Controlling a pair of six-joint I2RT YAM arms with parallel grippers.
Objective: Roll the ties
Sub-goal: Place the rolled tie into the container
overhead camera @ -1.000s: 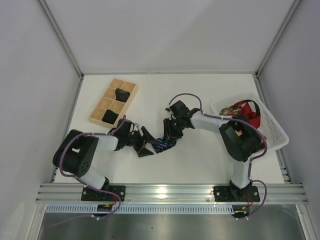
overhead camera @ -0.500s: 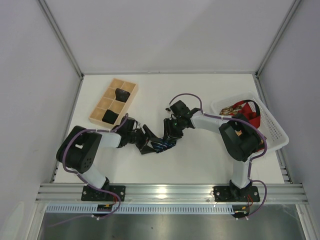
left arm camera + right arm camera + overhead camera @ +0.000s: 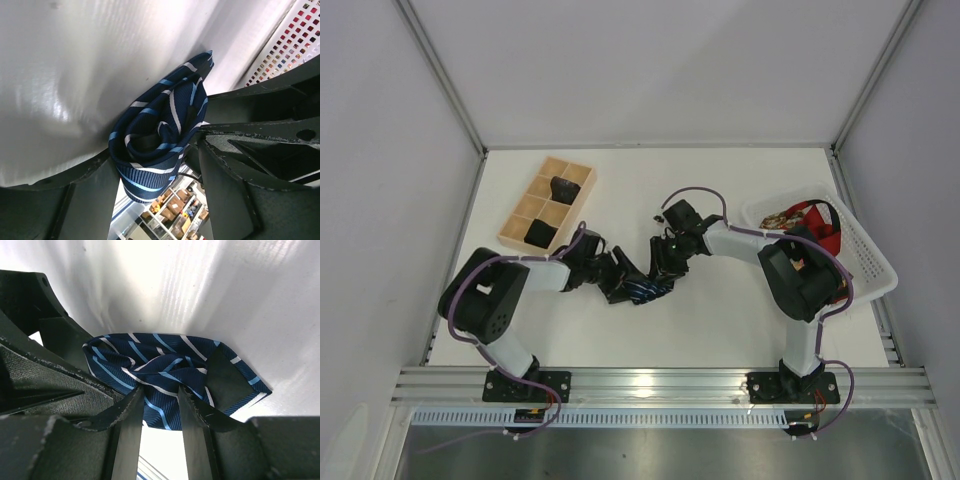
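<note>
A navy tie point(image 3: 643, 292) with thin pale stripes lies rolled into a bundle at the table's middle. In the left wrist view the roll point(image 3: 160, 130) fills the gap between my left gripper's point(image 3: 155, 167) jaws and touches both. My left gripper point(image 3: 624, 284) comes at it from the left. My right gripper point(image 3: 658, 274) comes from the upper right. Its narrow fingertips point(image 3: 131, 407) pinch a fold of the tie point(image 3: 165, 365) at my right gripper point(image 3: 160, 402). Red and gold ties point(image 3: 802, 216) lie in a white basket point(image 3: 873, 262).
A wooden compartment box point(image 3: 582, 195) stands at the back left with two dark rolled bundles in it, one in a far cell point(image 3: 563, 188) and one in a near cell point(image 3: 540, 233). The basket sits against the right edge.
My left gripper has moved right, up to the navy bundle, and its jaws have come in around the roll. My right gripper has stayed on the tie.
</note>
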